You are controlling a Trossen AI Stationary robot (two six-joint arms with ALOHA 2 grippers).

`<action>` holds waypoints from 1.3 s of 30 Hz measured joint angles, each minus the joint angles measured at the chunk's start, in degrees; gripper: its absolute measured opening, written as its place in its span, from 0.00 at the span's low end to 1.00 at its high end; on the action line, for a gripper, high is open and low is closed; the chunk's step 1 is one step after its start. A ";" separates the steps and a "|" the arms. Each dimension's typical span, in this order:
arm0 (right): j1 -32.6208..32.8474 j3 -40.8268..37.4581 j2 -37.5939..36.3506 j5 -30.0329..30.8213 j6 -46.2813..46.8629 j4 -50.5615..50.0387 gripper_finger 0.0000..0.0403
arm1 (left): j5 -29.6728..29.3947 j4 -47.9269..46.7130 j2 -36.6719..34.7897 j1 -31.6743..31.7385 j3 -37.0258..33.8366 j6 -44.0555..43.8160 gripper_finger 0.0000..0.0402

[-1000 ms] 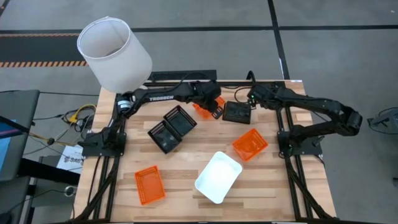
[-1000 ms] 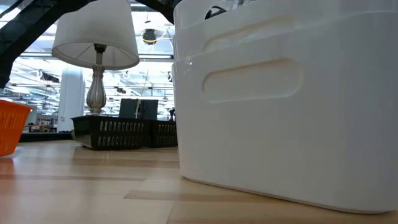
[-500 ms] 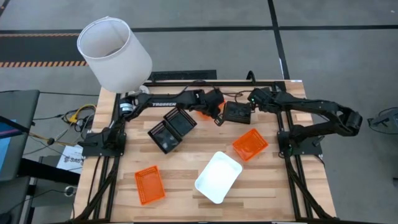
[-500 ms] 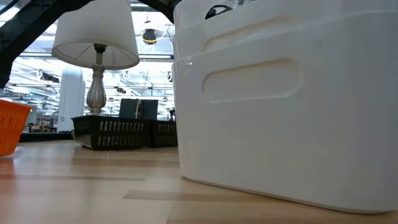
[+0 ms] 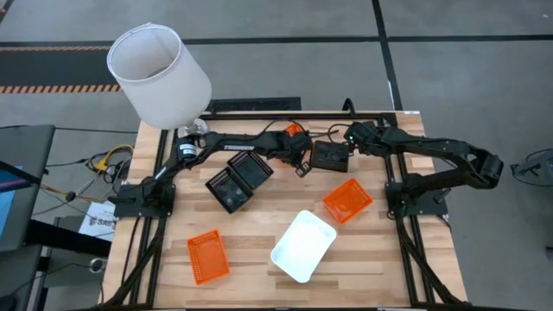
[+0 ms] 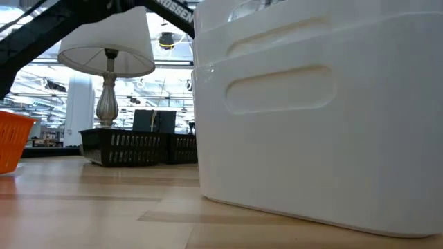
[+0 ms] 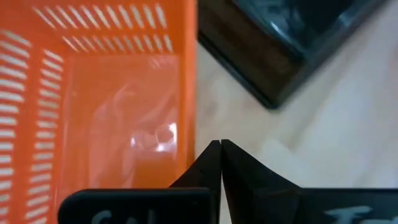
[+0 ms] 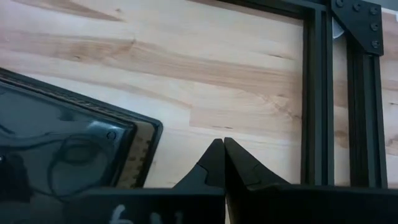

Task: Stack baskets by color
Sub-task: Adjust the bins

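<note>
Orange baskets, slotted sides: three counted, one front-left (image 5: 207, 257), one right of centre (image 5: 347, 199), one at the back (image 5: 290, 143) beside the left gripper (image 5: 301, 164), fingers pinched together, holding nothing. Black: three, a touching pair (image 5: 239, 179) with long axes diagonal, one (image 5: 329, 155) by the right gripper (image 5: 352, 138) (likewise closed, empty). White stack (image 5: 303, 245) lay diagonal, front-centre; count unclear.

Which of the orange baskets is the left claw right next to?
The orange mesh plastic basket at the table's far edge, beside the shut left gripper; the other two orange baskets lie nearer the front.
</note>
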 joint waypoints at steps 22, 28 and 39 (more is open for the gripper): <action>-0.68 0.09 7.52 -10.66 -1.33 10.69 0.02 | 8.67 8.04 1.29 3.86 -0.01 -9.33 0.00; 0.07 0.04 11.44 -10.69 0.31 11.47 0.02 | 7.93 9.67 1.29 3.88 -0.01 -10.85 0.00; 1.94 0.04 13.77 -15.95 -0.01 20.13 0.02 | 8.04 7.14 1.29 3.88 -0.01 -12.09 0.00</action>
